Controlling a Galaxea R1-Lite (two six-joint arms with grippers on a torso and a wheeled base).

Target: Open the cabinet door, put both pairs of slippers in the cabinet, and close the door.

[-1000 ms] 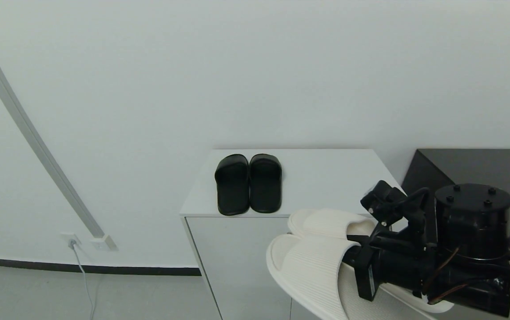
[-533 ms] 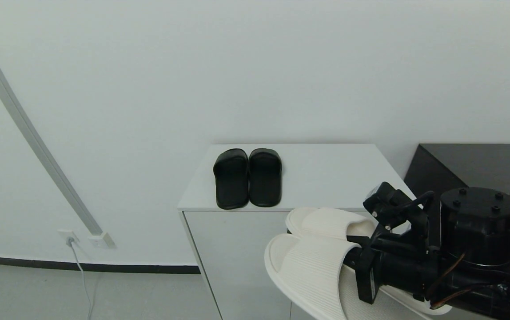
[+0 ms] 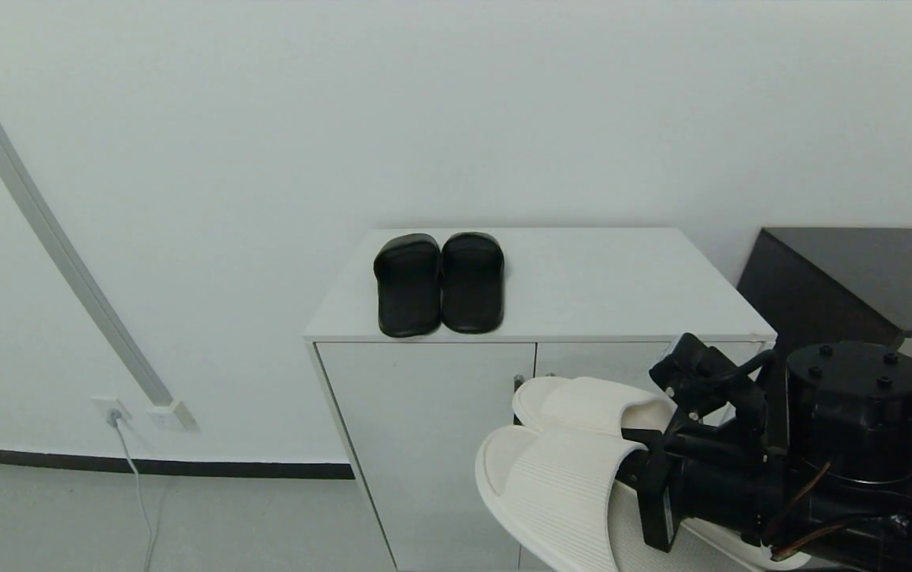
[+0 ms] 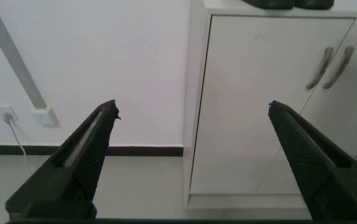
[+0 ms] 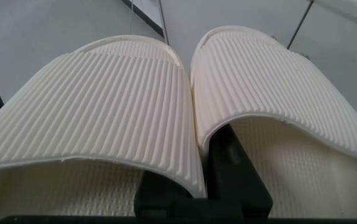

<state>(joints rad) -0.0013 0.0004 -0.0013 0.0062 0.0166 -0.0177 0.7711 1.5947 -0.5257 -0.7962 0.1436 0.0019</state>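
Cabinet (image 3: 599,290), 2 doors (image 3: 432,429) shut, black slippers (image 3: 440,282) on top, cream slippers (image 3: 563,469) held in front

Ribbed cream slippers (image 3: 563,485), black slippers (image 3: 424,286)

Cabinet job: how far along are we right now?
Done: the white slippers are picked up, clamped in the right claw in front of the cabinet. In hand: nothing else; the left claw hangs open and empty, facing the cabinet's left edge. Left: both doors are shut, so open one, stow the white pair, then fetch the black slippers from the cabinet top, stow them and close up.
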